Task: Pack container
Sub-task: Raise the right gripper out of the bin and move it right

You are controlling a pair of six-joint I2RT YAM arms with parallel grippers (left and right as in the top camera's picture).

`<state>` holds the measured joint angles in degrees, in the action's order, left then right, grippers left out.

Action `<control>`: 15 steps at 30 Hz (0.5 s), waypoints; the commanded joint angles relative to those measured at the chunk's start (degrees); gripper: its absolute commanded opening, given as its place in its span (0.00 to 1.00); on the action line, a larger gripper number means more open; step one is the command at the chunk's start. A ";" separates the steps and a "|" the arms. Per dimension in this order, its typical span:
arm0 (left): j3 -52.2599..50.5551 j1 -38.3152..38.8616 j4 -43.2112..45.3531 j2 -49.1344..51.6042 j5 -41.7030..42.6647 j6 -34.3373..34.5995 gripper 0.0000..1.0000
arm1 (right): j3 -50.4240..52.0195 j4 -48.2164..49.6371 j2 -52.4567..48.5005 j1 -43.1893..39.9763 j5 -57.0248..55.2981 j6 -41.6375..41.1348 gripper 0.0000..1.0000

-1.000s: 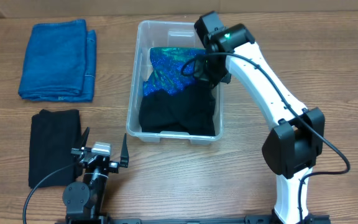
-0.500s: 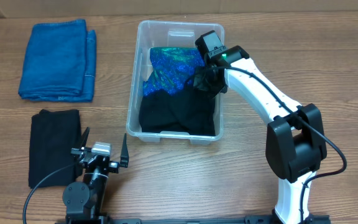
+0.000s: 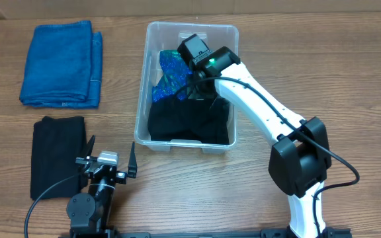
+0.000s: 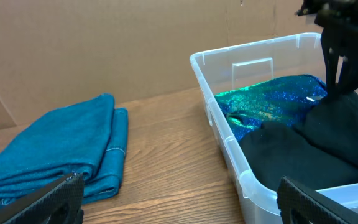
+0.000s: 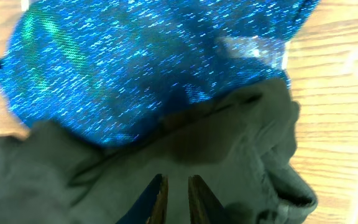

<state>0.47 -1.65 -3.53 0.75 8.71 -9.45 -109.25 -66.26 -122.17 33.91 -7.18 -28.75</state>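
Note:
The clear plastic container (image 3: 141, 99) stands in the middle of the table; its near wall shows in the left wrist view (image 4: 229, 146). It holds a sparkly blue-green cloth (image 3: 169, 71) at the back and a black cloth (image 3: 190, 125) at the front. My right gripper (image 3: 190, 89) reaches down inside the container. Its fingers (image 5: 176, 180) are nearly together, with nothing between them, above the black cloth (image 5: 229, 143). My left gripper (image 3: 111, 153) is open and empty near the front edge, left of the container.
A folded blue towel (image 3: 61, 63) lies at the back left and also shows in the left wrist view (image 4: 48, 155). A folded black cloth (image 3: 58, 155) lies at the front left, beside my left arm.
My right gripper has moved left across the container, from its right side to its middle. The left arm has not moved.

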 commanded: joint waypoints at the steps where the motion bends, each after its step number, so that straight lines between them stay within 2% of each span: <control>1: -0.20 -0.31 -0.09 -0.50 -0.26 -0.81 1.00 | 2.19 1.16 -3.15 -1.01 -5.66 -2.05 0.16; 8: -0.20 -0.31 -0.09 -0.50 -0.28 -0.81 1.00 | 1.75 3.06 -8.04 -1.55 -5.88 2.05 0.15; 12: -0.20 -0.31 -0.09 -0.50 -0.26 -0.81 1.00 | -8.63 -3.15 -5.88 -1.64 -6.82 2.23 0.15; 14: -0.20 -0.31 -0.09 -0.50 -0.26 -0.81 1.00 | -15.10 -6.97 -4.24 -1.64 -7.87 2.21 0.20; 15: -0.20 -0.31 -0.09 -0.50 -0.26 -0.83 1.00 | -21.57 -11.26 -2.43 -1.81 -8.46 2.16 0.29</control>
<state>0.47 -1.65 -3.53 0.75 8.71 -9.45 -120.88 -72.95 -129.16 32.60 -13.52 -26.68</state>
